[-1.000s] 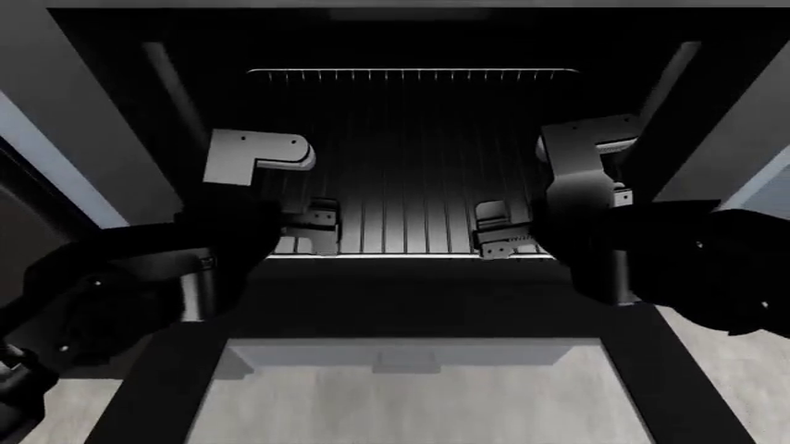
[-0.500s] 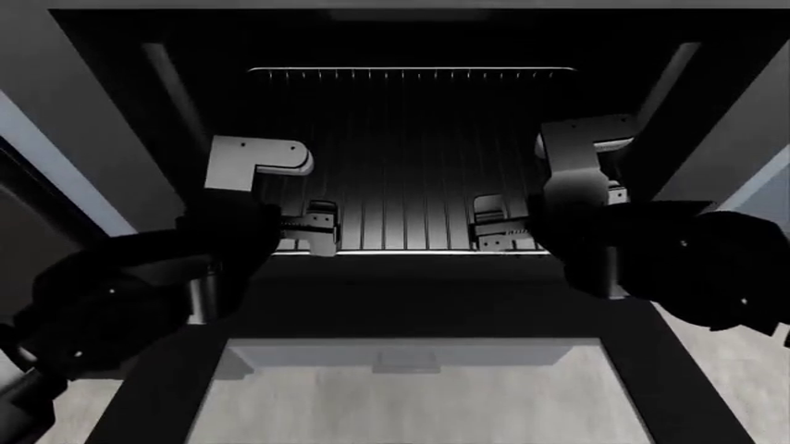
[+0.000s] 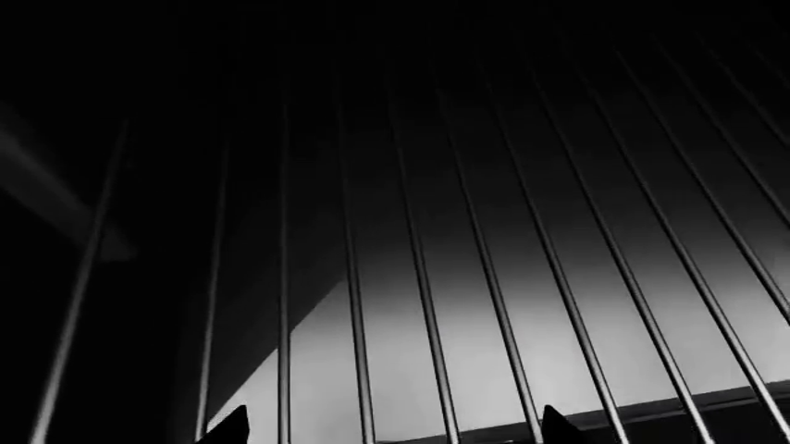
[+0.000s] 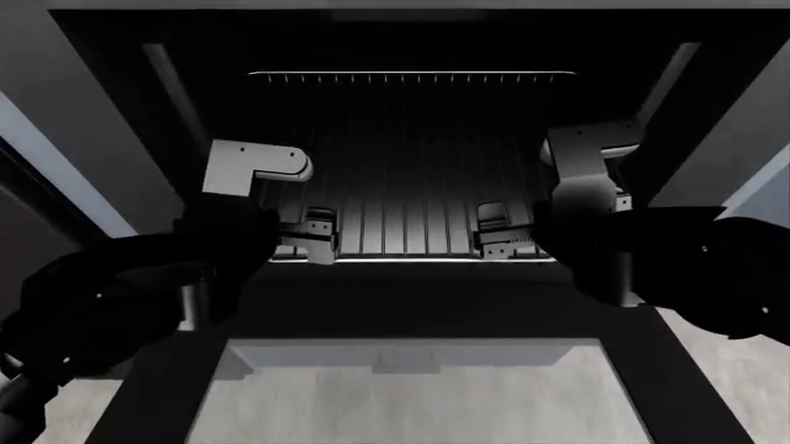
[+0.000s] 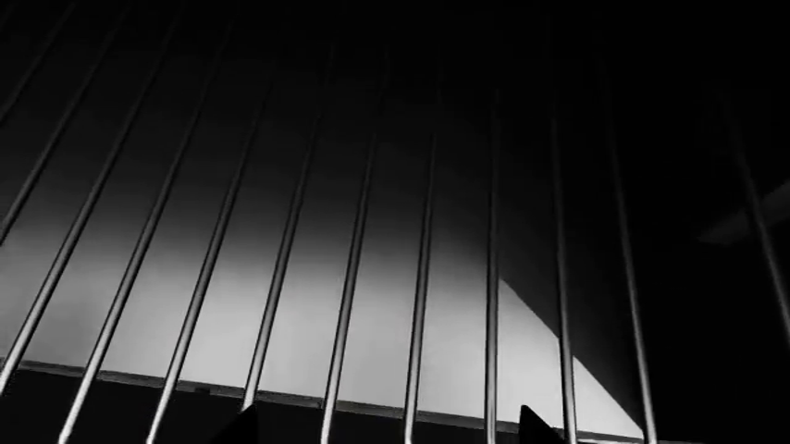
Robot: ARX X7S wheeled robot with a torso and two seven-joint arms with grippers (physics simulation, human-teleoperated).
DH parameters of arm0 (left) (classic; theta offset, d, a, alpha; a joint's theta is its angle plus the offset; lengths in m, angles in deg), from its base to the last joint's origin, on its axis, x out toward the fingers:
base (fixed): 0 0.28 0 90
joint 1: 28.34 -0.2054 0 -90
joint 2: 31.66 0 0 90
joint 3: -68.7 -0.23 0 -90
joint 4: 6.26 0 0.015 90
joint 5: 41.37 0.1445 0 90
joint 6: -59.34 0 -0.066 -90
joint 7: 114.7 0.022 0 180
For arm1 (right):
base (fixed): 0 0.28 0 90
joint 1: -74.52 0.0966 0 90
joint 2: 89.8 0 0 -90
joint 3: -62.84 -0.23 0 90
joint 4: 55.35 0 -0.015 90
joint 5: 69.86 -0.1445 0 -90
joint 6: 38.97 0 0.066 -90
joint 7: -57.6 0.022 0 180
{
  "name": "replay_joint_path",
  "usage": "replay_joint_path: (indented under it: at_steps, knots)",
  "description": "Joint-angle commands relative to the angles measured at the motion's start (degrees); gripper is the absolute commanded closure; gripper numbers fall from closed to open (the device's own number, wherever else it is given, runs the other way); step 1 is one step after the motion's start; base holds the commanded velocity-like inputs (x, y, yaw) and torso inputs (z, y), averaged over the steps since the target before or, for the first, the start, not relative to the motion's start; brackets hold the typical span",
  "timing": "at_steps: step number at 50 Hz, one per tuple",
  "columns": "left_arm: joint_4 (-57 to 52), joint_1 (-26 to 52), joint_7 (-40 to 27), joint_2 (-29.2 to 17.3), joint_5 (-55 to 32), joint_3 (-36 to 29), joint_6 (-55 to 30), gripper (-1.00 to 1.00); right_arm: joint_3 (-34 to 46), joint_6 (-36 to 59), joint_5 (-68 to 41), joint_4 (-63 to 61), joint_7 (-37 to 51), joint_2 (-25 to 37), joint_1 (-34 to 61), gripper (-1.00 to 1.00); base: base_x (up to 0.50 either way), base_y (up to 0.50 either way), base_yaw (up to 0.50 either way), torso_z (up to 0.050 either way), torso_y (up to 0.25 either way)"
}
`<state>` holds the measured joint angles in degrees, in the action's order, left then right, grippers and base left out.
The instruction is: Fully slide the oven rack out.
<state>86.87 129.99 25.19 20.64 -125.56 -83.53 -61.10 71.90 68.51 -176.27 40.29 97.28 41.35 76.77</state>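
here the oven rack sits inside the dark oven cavity, its far rim lit near the back wall and its front rim lying just behind the hinge line of the oven door, which hangs open and flat below it. the left gripper is positioned at the front rim on the left side of the rack; the right gripper is positioned at the front rim on the right side. both grippers meet the rim, well apart from each other. in the head view each set of fingers appears drawn close together at the rim, but whether they clamp it cannot be told. in the wrist views the thin parallel rods fill the frame, with two dark fingertips showing only as small points at one edge
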Motion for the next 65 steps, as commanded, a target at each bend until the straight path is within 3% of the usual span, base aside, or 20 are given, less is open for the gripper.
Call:
replay_joint_path:
  at_steps: [1,9,22,36,52,65]
  knots:
    - [3.28,-4.95,-1.55,-1.95,-8.09,-9.18,-8.09,-1.0,7.07,3.3,-7.64,-2.04,-0.12,1.64,-5.64,-1.0,0.0,0.0,0.0,-0.011,-0.011]
    - [3.28,-8.01,0.02,-2.53,-8.22,-10.08,-7.58,-1.0,7.38,0.55,-7.19,-3.98,-0.93,3.62,-9.79,-1.0,0.0,0.0,0.0,-0.005,-0.013]
    - [-2.14,-17.51,-1.07,-7.91,-9.5,-11.5,-4.39,-1.0,9.07,-6.31,-4.56,-12.53,1.41,9.55,-18.7,-1.0,0.0,0.0,0.0,-0.006,-0.017]
    - [-6.2,-19.77,-1.21,-11.13,-11.84,-11.77,-5.05,-1.0,9.6,-8.48,-3.09,-19.13,3.06,14.23,-21.22,-1.0,0.0,0.0,0.0,-0.009,-0.024]
    - [-13.79,-19.92,-5.16,-15.51,-14.96,-11.94,-7.25,-1.0,10.77,-11.73,0.43,-27.37,5.59,18.7,-25.03,-1.0,0.0,0.0,0.0,-0.008,-0.022]
    - [-26.32,-24.85,-10.88,-20.32,-17.47,-11.61,-3.06,-1.0,10.81,-12.46,2.69,-35.47,7.86,25.29,-24.93,-1.0,0.0,0.0,0.0,-0.006,-0.019]
